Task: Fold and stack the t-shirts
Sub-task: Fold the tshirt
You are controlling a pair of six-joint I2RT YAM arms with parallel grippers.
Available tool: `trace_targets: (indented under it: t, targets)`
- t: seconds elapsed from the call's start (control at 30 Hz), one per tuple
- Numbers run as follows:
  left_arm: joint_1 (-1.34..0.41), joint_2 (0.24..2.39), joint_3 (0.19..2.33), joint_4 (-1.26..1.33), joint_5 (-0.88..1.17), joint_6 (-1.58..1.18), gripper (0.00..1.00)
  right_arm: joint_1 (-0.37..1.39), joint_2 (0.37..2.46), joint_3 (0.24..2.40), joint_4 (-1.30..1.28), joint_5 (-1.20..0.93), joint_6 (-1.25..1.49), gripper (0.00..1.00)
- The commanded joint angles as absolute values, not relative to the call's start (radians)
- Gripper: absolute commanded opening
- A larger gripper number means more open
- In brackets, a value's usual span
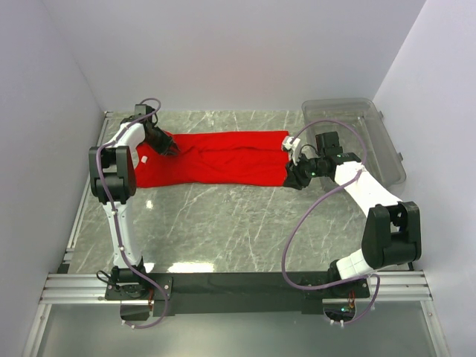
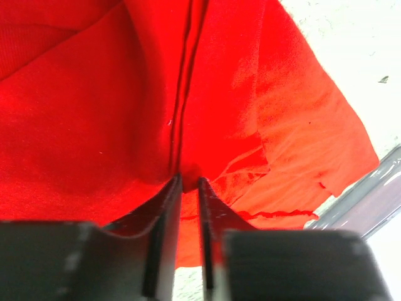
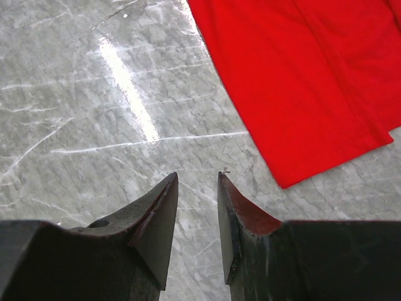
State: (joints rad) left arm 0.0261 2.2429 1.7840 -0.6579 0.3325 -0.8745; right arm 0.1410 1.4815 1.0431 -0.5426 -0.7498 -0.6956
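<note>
Indoors, white walls (image 1: 223,52), grey marble table (image 1: 223,223), left pincer (image 2: 189,180) clamped on red t-shirt (image 1: 223,160), right pincer (image 3: 198,175) apart.

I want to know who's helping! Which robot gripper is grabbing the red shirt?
The left gripper: the red t-shirt is pinched between its fingers. The right gripper is open, with only grey table showing between its fingers.

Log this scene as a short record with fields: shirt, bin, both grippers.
shirt: red t-shirt lying stretched across the marble table
bin: clear plastic bin at the far right, past the shirt's right end
left gripper: left gripper pinching a raised fold at the shirt's left end, jaws nearly together
right gripper: right gripper open over bare marble beside the shirt's corner, holding nothing
</note>
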Motion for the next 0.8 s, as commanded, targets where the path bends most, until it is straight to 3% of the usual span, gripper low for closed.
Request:
trace_targets:
  t: [0.0,0.23,0.5,0.77]
  targets:
    - [0.02,2.226,1.807,-0.649,0.341,-0.856,0.2,0.133,1.477,1.046,-0.526,-0.764,-0.693,0.39]
    - [0.021,2.23,1.824,-0.64,0.365,-0.847,0.01,0.129,1.476,1.045,-0.531,-0.765,-0.695,0.39]
    - [0.029,2.217,1.893,-0.589,0.442,-0.856,0.01,0.123,1.476,1.046,-0.529,-0.765,-0.696,0.39]
    - [0.038,2.361,2.095,-0.508,0.593,-0.96,0.01,0.118,1.473,1.045,-0.531,-0.769,-0.699,0.39]
